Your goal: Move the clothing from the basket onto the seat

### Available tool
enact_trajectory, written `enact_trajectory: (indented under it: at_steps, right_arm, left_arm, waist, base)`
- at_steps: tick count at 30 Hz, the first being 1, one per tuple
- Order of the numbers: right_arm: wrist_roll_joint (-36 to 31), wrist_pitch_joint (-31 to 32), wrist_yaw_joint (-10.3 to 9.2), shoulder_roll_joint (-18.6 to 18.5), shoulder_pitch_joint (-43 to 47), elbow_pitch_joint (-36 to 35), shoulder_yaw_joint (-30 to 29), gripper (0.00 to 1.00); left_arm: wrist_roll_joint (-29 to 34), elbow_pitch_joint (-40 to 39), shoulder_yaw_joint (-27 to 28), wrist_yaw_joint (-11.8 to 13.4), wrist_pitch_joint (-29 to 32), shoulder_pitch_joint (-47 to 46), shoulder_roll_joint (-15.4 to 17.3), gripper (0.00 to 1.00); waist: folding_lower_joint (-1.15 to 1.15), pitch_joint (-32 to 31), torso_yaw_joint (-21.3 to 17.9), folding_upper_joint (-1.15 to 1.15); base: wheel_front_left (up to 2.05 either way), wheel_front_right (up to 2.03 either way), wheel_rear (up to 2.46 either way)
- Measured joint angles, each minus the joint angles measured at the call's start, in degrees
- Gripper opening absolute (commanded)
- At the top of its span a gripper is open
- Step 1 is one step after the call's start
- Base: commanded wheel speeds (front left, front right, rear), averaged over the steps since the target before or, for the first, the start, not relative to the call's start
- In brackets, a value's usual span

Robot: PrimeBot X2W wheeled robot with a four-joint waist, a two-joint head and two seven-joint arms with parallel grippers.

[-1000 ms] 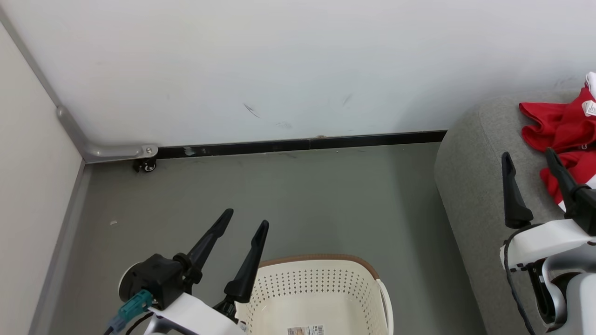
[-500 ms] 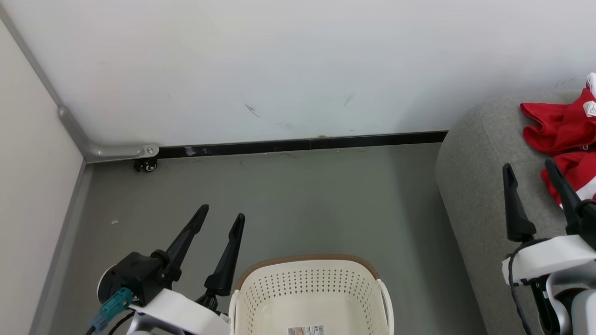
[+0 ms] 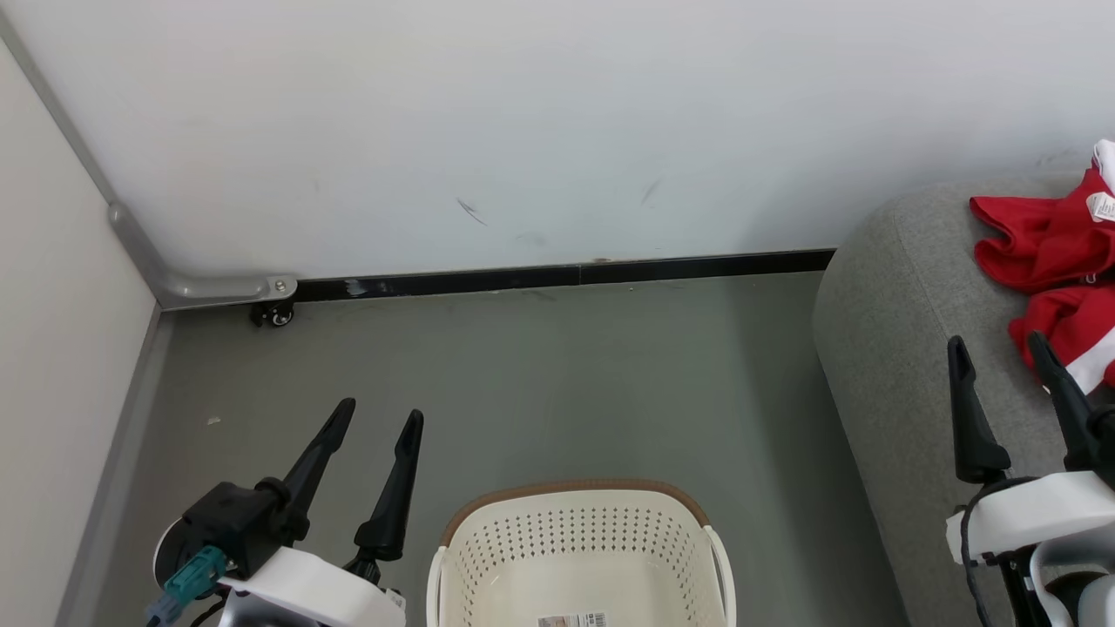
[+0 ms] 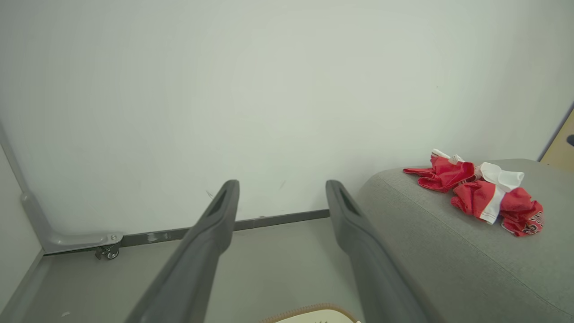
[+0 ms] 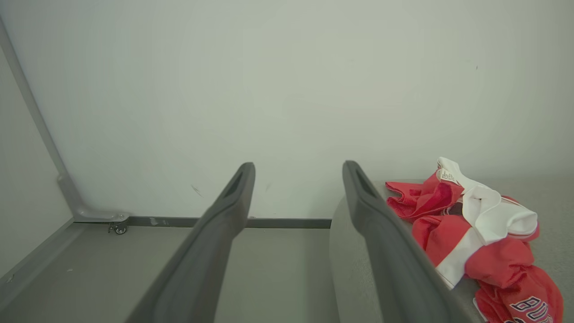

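Observation:
The red clothing (image 3: 1058, 261) with white trim lies crumpled on the grey seat (image 3: 897, 296) at the right; it is also the red heap (image 4: 484, 193) in the left wrist view and the pile (image 5: 475, 233) in the right wrist view. The cream basket (image 3: 579, 557) with a brown rim stands on the floor at bottom centre, and no clothing shows in the part of its inside that I see. My left gripper (image 3: 380, 414) is open beside the basket's left. My right gripper (image 3: 997, 344) is open over the seat, just short of the clothing, holding nothing.
A white wall with a black baseboard (image 3: 557, 277) runs behind. A grey panel stands at the left, with a metal bracket and a small caster wheel (image 3: 277, 313) in the corner. Grey floor (image 3: 557, 374) lies between basket, wall and seat.
My left gripper has swung left and down, off the basket's rim to its side. My right gripper has drawn back from the clothing toward the bottom edge. Both stay open.

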Motion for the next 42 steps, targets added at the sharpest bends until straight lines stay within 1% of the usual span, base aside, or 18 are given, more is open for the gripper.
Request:
enact_trajectory:
  at_steps: [4, 17, 37, 39, 42]
  right_arm:
    - [0.00, 0.01, 0.00, 0.04, 0.57, -0.37, -0.01, 1.00]
    - [0.01, -0.20, 0.00, 0.13, 2.07, -2.04, 0.25, 1.00]
    - [0.63, -0.27, 0.00, 0.16, 3.28, -3.05, 1.58, 1.00]
    - [0.85, -0.27, 0.00, 0.16, 3.30, -3.11, 1.67, 1.00]
    - [1.03, -0.33, 0.00, 0.16, 3.30, -3.12, 1.70, 1.00]
  left_arm:
    - [0.30, 0.32, 0.63, 0.03, 0.00, 0.18, -0.16, 1.00]
    - [0.57, 1.96, 3.18, 1.92, 0.00, 1.43, -1.65, 1.00]
    - [2.08, 4.52, 5.59, 2.03, 0.00, 2.47, -2.45, 1.00]
    - [2.61, 4.69, 5.69, 2.48, 0.00, 2.54, -2.59, 1.00]
    - [2.93, 4.81, 5.91, 2.47, 0.00, 2.54, -2.71, 1.00]
  waist:
    - [0.00, -0.33, -0.16, 0.00]
    - [0.00, -1.09, -0.36, 0.00]
    - [0.00, -1.13, 0.76, 0.00]
    - [0.00, -1.18, 0.86, 0.00]
    - [0.00, -1.24, 1.00, 0.00]
  base:
    - [0.00, 0.00, 0.00]
    - [0.00, 0.00, 0.00]
    - [0.00, 0.00, 0.00]
    - [0.00, 0.00, 0.00]
    - [0.00, 0.00, 0.00]
